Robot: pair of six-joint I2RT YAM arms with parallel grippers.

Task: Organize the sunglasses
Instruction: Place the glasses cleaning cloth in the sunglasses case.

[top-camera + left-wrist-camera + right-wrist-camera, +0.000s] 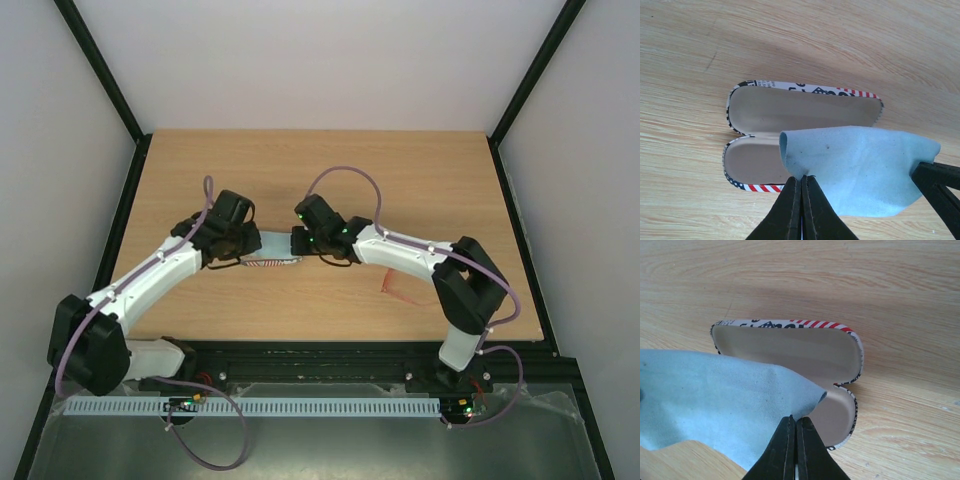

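The sunglasses (396, 285) lie on the table right of centre, thin red-orange, partly hidden under the right arm; neither wrist view shows them. The flag-patterned case (790, 107) (790, 342) lies open at mid-table, its beige inside bare. A light blue cloth (865, 170) (715, 395) is stretched just above the case. My left gripper (802, 177) is shut on the cloth's left corner and my right gripper (794, 418) is shut on its right corner. From above, both grippers are apart over the case's two ends.
The wooden table (420, 180) has black frame rails along its left, right and near edges. Both arms (150, 275) (410, 255) reach in from the near edge toward the middle.
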